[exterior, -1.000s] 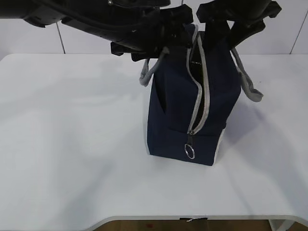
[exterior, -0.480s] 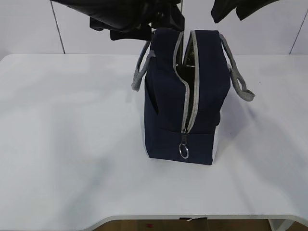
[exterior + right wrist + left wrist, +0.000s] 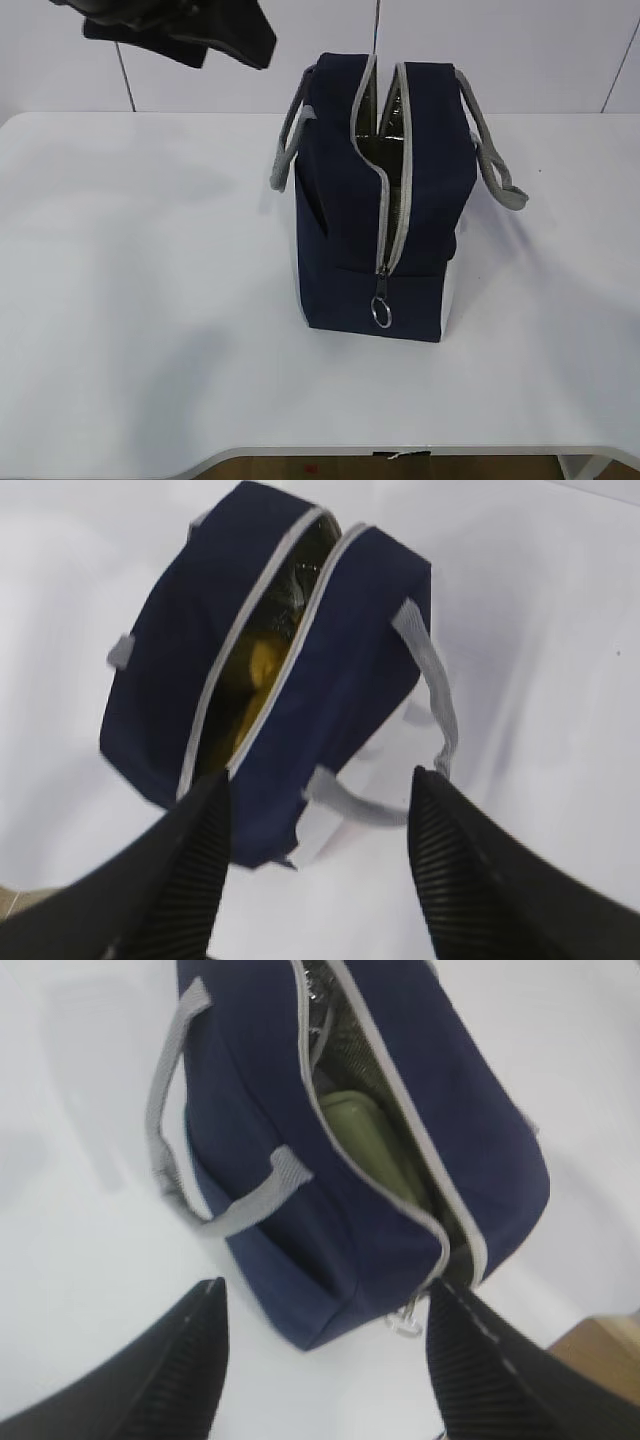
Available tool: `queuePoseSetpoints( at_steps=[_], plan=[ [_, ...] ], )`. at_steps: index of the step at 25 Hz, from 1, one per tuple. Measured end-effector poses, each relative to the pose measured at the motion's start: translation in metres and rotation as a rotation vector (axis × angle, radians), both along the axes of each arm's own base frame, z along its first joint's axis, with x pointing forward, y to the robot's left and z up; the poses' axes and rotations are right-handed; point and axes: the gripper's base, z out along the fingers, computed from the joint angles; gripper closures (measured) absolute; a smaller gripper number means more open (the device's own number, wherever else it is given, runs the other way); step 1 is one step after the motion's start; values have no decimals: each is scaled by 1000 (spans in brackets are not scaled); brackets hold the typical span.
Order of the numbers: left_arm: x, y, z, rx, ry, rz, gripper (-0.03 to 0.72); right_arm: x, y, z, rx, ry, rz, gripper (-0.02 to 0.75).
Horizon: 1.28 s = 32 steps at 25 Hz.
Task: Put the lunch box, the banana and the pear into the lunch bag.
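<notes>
Smooth white table [image 3: 150,330] with a rounded front edge; pale panelled wall [image 3: 560,50] behind, split by thin dark seams. A strip of brown floor below the table edge.

Upright near the middle: boxy navy fabric bag [image 3: 385,230], matte weave, white side panel [image 3: 452,290] on the right. Grey zipper strip [image 3: 392,200] parted along the top and partway down the front, metal ring pull [image 3: 381,313] hanging low. Two flat grey webbing handles [image 3: 490,150], one drooping over each side. Shiny foil-like lining inside the mouth.

Through the gap, from the left wrist view: pale sage-green lid of the lunch box [image 3: 372,1145], smooth plastic, rounded corner, lying in the bag. From the right wrist view: something yellow [image 3: 262,675] deep inside, perhaps banana or pear, too blurred to say which.

Left gripper [image 3: 325,1360] up and to the left of the bag, ribbed black fingers [image 3: 180,1360] spread apart, nothing between. Right gripper [image 3: 320,860] raised and away to the right of the bag, fingers [image 3: 470,870] apart and empty.
</notes>
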Motion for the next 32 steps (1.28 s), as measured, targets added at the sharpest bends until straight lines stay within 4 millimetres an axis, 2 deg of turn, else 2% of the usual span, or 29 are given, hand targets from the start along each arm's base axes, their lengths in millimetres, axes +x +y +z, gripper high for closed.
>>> queuePoseSetpoints(
  at_steps=[5,8,12,19,23,26,32],
  plan=[
    [-27,23,24,31,-5,-8,229,-50,-13,5,14,-24,4,285],
    [-39,34,32,66,2,-9,231,-78,-18,2,40,-24,15,285],
    [-48,42,31,131,54,-15,233,-107,-23,-12,61,3,27,284],
    [-52,45,20,169,107,-22,270,-144,-29,-57,64,91,74,285],
    [-56,44,-4,190,189,-33,275,-155,-27,-84,75,62,132,285],
    [-66,45,-20,163,201,-52,276,-159,-24,-104,96,42,182,285],
    [-101,55,-21,42,79,-99,276,-154,-13,-133,155,-24,284,285]
  ],
)
